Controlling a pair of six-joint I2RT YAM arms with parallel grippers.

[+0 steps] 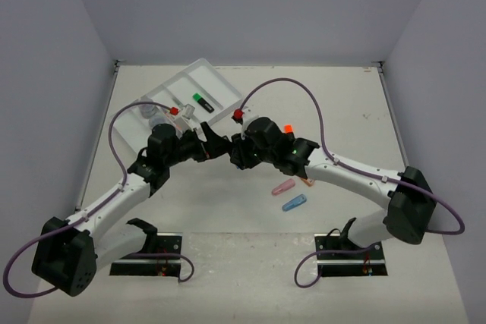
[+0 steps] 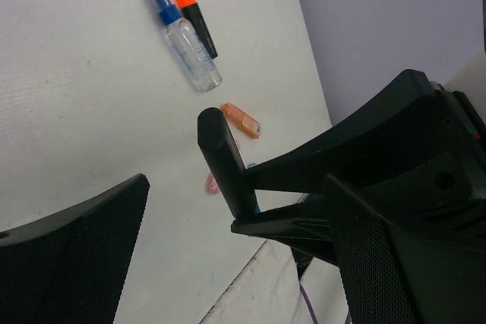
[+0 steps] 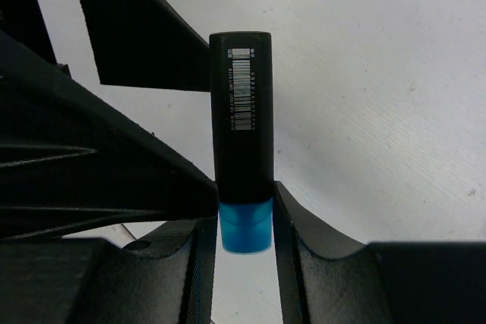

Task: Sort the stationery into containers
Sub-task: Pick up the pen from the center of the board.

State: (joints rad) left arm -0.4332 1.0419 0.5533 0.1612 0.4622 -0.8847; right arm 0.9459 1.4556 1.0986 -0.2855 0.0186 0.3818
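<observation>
My right gripper (image 3: 244,206) is shut on the blue cap (image 3: 245,227) of a black highlighter (image 3: 241,111), whose body sticks out past the fingertips. In the top view the two grippers meet above the table's middle, the left gripper (image 1: 218,145) facing the right gripper (image 1: 238,149). My left gripper (image 2: 235,214) is wide open. The highlighter (image 2: 225,165) stands between its fingers (image 2: 76,256) without touching them. The white compartment tray (image 1: 199,72) lies at the back left and holds a green-capped highlighter (image 1: 201,102).
A blue-capped bottle (image 2: 186,51), an orange-capped highlighter (image 2: 194,19), an orange piece (image 2: 241,120) and a pink piece (image 2: 212,183) lie on the table under the right arm. A pink piece (image 1: 282,187) and a blue piece (image 1: 295,202) lie near the front. Clear jars (image 1: 149,112) sit at the tray's left end.
</observation>
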